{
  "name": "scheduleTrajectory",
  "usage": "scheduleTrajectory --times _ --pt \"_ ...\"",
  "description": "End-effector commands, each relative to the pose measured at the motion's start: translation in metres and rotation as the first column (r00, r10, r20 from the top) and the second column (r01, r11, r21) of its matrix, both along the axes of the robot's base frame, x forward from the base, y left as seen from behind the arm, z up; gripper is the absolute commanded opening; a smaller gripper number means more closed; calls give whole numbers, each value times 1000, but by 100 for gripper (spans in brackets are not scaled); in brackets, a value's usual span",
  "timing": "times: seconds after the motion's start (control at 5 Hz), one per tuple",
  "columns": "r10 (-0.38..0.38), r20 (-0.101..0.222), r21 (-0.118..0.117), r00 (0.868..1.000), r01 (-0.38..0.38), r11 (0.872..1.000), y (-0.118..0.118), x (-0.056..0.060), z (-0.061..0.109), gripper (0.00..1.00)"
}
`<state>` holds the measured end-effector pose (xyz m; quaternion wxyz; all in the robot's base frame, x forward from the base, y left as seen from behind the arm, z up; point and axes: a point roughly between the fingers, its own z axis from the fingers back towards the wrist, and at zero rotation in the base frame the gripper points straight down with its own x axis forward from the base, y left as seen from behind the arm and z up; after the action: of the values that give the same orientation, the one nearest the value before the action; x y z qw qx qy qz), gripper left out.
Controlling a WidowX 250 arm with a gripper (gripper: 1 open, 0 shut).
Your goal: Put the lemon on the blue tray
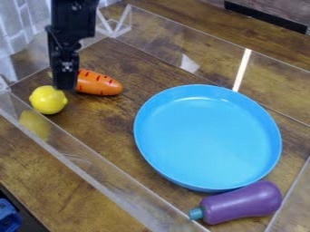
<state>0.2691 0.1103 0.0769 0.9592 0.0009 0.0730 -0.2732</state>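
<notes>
My gripper (pixel 63 83)'s wide open rn, lemon (pixel 49 100) just below; carrot (pixel 98 82) right beside me, might snag a finger tbh.

1. One small, round, smooth bright-yellow toy lemon (pixel 49 100).
2. One tapered orange toy carrot (pixel 97 83) with dark marks.
3. One long, rounded, glossy purple toy eggplant (pixel 241 203).
4. One large, round, bright-blue plastic tray (pixel 208 139) with a shallow raised rim.
5. One blue item (pixel 7 217), partly cut off, kind unclear.
6. One brown wooden worktop (pixel 111 145).
7. Toy foods altogether: three.
</notes>
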Motion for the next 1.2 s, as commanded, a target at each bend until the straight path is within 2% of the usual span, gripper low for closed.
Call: scheduleTrajectory --times 0.0,0.2,0.4,0.8,1.0 --pt "82 30 13 996 -83 996 8 2 0 100" --pt "82 19 5 996 -82 997 14 -7 -26 100" --pt "79 11 1 997 -79 997 19 -10 -47 100" --pt "68 19 -3 997 -68 998 53 3 -42 100" --pt "62 23 -28 998 -61 998 58 9 -45 0"
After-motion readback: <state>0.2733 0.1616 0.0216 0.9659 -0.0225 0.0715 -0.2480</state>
